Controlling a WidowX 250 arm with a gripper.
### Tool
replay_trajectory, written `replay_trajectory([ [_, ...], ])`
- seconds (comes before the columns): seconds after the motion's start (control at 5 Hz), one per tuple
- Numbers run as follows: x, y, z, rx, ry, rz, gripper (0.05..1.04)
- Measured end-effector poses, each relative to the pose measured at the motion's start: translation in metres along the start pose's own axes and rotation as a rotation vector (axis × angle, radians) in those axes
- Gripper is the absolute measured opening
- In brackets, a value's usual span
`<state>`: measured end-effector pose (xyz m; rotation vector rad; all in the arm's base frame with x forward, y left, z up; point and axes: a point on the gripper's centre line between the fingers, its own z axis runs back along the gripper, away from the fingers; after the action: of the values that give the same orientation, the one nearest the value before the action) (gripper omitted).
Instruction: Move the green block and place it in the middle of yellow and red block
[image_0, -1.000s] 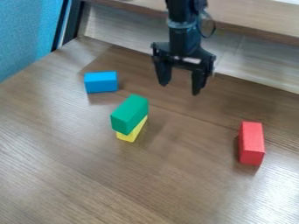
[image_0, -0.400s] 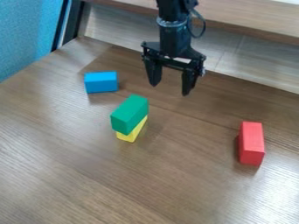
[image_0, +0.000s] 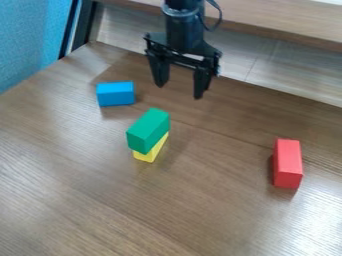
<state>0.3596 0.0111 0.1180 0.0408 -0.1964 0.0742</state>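
Your gripper (image_0: 179, 91) hangs above the table (image_0: 87, 200), its two fingers spread apart with nothing between them. You see the green block (image_0: 147, 130) lying on top of the yellow block (image_0: 152, 151), near the blue block (image_0: 115, 94). Well apart from that stack, the red block (image_0: 287, 163) rests directly on the tabletop, on the right of your view.
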Motion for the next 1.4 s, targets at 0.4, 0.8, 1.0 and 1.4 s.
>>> replay_trajectory([
  [0.4, -0.033, 0.022, -0.002, 0.021, 0.009, 0.068, 1.000],
  [0.8, -0.052, 0.027, -0.019, 0.013, 0.033, 0.084, 1.000],
  [1.0, -0.055, 0.028, -0.022, 0.019, 0.036, 0.077, 1.000],
  [1.4, -0.060, 0.035, -0.030, 0.018, 0.048, 0.093, 1.000],
])
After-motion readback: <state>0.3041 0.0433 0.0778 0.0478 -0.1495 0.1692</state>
